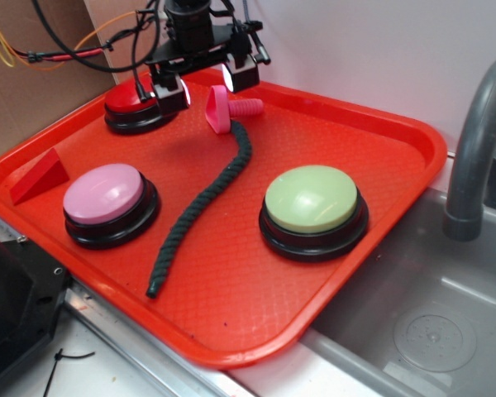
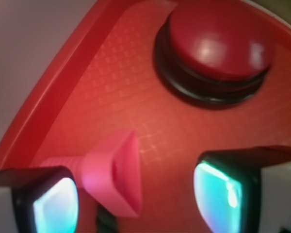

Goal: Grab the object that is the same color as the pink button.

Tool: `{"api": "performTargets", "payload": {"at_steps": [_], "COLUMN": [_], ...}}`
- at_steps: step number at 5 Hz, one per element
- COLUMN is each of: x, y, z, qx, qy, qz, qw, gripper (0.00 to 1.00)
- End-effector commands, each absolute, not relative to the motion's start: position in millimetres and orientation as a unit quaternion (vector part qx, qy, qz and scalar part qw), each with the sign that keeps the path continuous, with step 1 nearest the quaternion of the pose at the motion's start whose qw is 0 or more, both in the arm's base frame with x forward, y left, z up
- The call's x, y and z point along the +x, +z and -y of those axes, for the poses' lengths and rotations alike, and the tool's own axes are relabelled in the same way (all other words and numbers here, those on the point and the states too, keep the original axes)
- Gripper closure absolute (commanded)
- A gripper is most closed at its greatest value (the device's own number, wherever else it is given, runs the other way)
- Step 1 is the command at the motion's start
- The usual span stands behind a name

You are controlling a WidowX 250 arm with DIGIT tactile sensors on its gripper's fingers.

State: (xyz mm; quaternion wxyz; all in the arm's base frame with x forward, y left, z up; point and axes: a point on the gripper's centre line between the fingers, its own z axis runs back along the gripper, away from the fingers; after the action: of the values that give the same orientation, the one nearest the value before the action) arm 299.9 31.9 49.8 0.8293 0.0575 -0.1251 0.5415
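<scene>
Tray point(image 1: 231, 322) front edge nearest; claw point(image 1: 205, 83) hanging wide open, empty, bolt point(image 1: 225, 107) lying between fingers, nearer one.

1. the exterior view is looking down at an angle from in front of the red tray point(image 1: 380, 273), taking in the whole tray, with the sink point(image 1: 446, 331) and faucet point(image 1: 479, 141) lying at the right and a wall standing at the far side.
2. the wrist view is sitting on the arm, looking down from very close at the tray's far corner, and is coming out blurred.
3. both views are sharing the red-topped button point(image 1: 136, 103) point(image 2: 218, 43), the pink bolt point(image 1: 227, 107) point(image 2: 114, 172), the gripper point(image 1: 205, 86) point(image 2: 136, 196) fingertips and the tray's far rim.
</scene>
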Motion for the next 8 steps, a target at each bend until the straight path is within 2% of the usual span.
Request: {"api": "performTargets", "payload": {"at_steps": [1, 2, 4, 5, 6, 7, 8], "x": [314, 313, 311, 307, 298, 284, 240], "y": [53, 51, 56, 68, 94, 121, 171], "z": [-36, -36, -37, -35, -33, -31, -29], "qx": [0.064, 0.061, 0.063, 0.075, 0.067, 0.051, 0.053], "qy": [0.54, 0.53, 0.511, 0.484, 0.421, 0.375, 0.275], "qz": [0.154, 0.153, 0.15, 0.145, 0.112, 0.093, 0.083], "qw": [0.825, 0.832, 0.844, 0.86, 0.898, 0.921, 0.957], "gripper": [0.05, 1.0, 1.0, 1.0, 1.0, 1.0, 1.0]}}
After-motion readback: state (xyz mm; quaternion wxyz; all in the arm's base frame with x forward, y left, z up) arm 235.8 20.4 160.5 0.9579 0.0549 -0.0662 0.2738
